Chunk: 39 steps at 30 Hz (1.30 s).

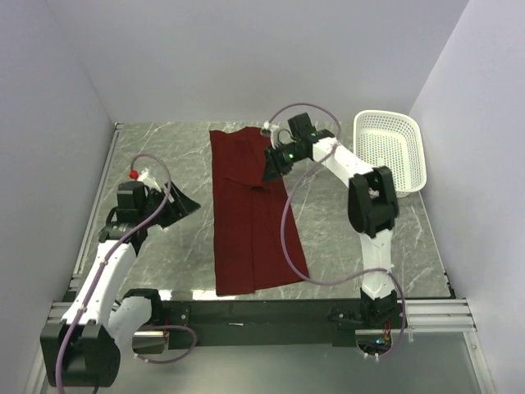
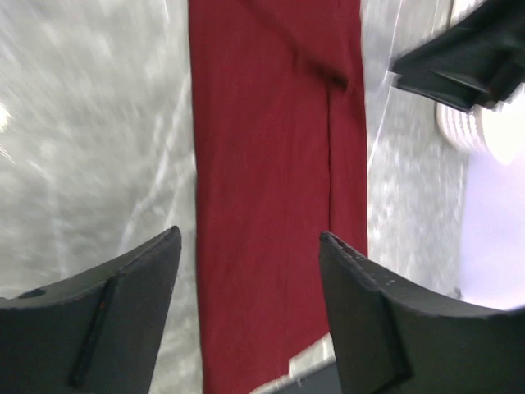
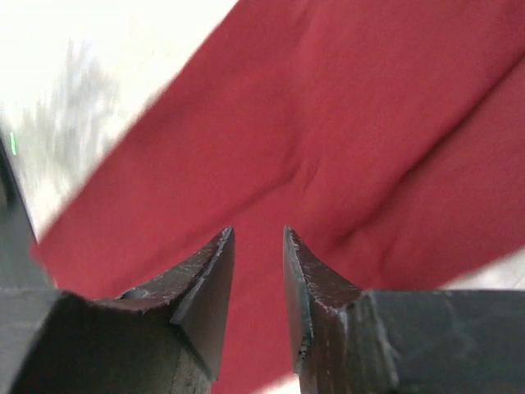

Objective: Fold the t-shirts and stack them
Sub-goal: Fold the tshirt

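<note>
Marble tabletop (image 1: 164,246) is carrying a red t-shirt (image 1: 246,230); right gripper (image 3: 258,238) is hovering barely parted over its far-edge end, left gripper (image 2: 248,236) gaping, empty.

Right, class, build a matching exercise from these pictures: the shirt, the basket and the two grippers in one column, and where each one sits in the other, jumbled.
Column A
1 red t-shirt
2 white basket
3 left gripper
4 right gripper

Column B
a at the far right of the table
b over bare marble, left of the shirt
c laid flat down the table's middle
d over the shirt's far right part

Pairs: 1-c; 2-a; 3-b; 4-d
</note>
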Tool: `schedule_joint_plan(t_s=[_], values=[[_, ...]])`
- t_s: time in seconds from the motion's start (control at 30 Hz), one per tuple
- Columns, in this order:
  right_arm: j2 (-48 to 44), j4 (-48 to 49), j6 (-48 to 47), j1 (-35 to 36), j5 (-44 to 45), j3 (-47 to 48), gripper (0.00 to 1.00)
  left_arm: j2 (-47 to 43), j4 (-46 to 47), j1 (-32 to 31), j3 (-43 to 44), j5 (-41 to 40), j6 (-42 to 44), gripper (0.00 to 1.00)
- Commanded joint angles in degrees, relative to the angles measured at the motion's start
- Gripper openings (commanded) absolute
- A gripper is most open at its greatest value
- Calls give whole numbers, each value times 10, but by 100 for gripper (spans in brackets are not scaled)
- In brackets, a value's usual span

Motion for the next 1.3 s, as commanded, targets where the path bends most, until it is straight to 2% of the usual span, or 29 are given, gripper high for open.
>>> schedule_joint_plan(t_s=[0.0, 0.03, 0.17, 0.23, 0.27, 0.33, 0.37, 0.47, 0.5, 0.53, 0.57, 0.63, 0.67, 0.7, 0.77, 0.87, 1.0, 1.1, 1.27], values=[[-148, -36, -168, 2, -18, -113, 38, 27, 43, -7, -38, 97, -19, 72], [-175, -27, -207, 3, -7, -143, 38, 30, 47, -13, -45, 101, -25, 71], [-337, 46, -252, 3, 33, -282, 38, 25, 53, -84, -66, 92, -68, 69], [-408, 149, -247, 4, 51, -395, 40, 11, 26, -110, -67, 68, -78, 69], [-477, 182, -247, 4, 55, -432, 53, 5, -12, -134, -66, 55, -86, 69], [-553, 266, -225, 3, 49, -523, 71, -17, -39, -172, -69, 27, -109, 68], [-568, 278, -213, 2, 42, -543, 87, -23, -58, -182, -74, 20, -139, 68], [-551, 130, -275, 3, -21, -524, 100, -54, -109, -235, -91, 11, -201, 65], [-542, 9, -372, 8, -45, -498, 100, -79, -123, -253, -110, 7, -221, 65], [-539, -31, -426, 9, -66, -500, 100, -94, -126, -271, -120, 1, -243, 65], [-572, -39, -459, 10, -88, -520, 100, -108, -128, -308, -131, 0, -286, 65], [-669, 26, -506, 33, -72, -627, 100, -142, -152, -352, -158, -21, -354, 65], [-681, 33, -527, 44, -46, -654, 100, -150, -159, -365, -167, -27, -373, 65], [-677, -5, -545, 65, -37, -653, 100, -157, -168, -376, -179, -36, -389, 65], [-665, -8, -533, 77, -14, -656, 100, -154, -185, -406, -186, -68, -437, 62], [-701, 69, -490, 117, 21, -705, 100, -108, -179, -436, -179, -106, -488, 61], [-687, 72, -460, 125, 33, -689, 99, 27, -189, -459, -140, -134, -498, 60], [-699, 86, -455, 126, 36, -699, 99, 75, -195, -479, -123, -146, -495, 59], [-688, 61, -484, 127, 34, -698, 99, 69, -181, -485, -133, -180, -512, 54]])
